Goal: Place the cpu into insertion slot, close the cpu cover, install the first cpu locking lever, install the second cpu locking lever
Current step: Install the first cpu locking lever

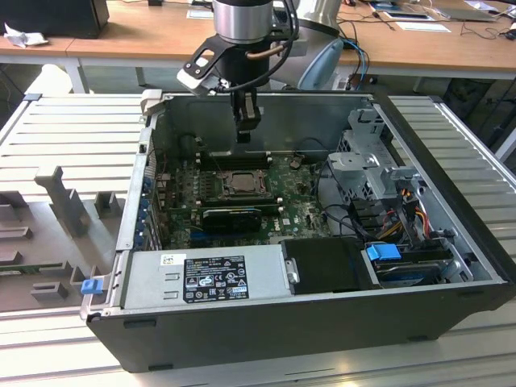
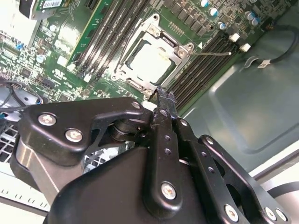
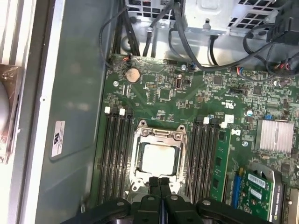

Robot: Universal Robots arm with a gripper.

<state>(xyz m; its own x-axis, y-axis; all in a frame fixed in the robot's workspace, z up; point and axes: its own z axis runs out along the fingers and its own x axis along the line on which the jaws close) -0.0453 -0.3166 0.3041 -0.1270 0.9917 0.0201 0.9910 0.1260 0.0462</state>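
Observation:
The cpu [image 3: 159, 158] lies flat in the insertion slot [image 1: 240, 183] on the green motherboard, its pale metal top showing in both wrist views [image 2: 149, 60]. The silver cpu cover [image 3: 158, 134] lies down around it as a frame. A thin wire lever [image 2: 212, 53] sticks out sideways from one socket corner over the memory slots. My gripper [image 1: 247, 129] hangs above the socket's far edge inside the open case. Its black fingertips [image 3: 159, 181] are pressed together with nothing between them, well above the cover's edge [image 2: 163, 95].
Long black memory slots [image 3: 114, 154] flank the socket on both sides. A power supply [image 1: 205, 274] fills the case front, and a drive cage [image 1: 375, 165] with cables stands at the exterior view's right. A card [image 1: 230, 216] sits in front of the socket.

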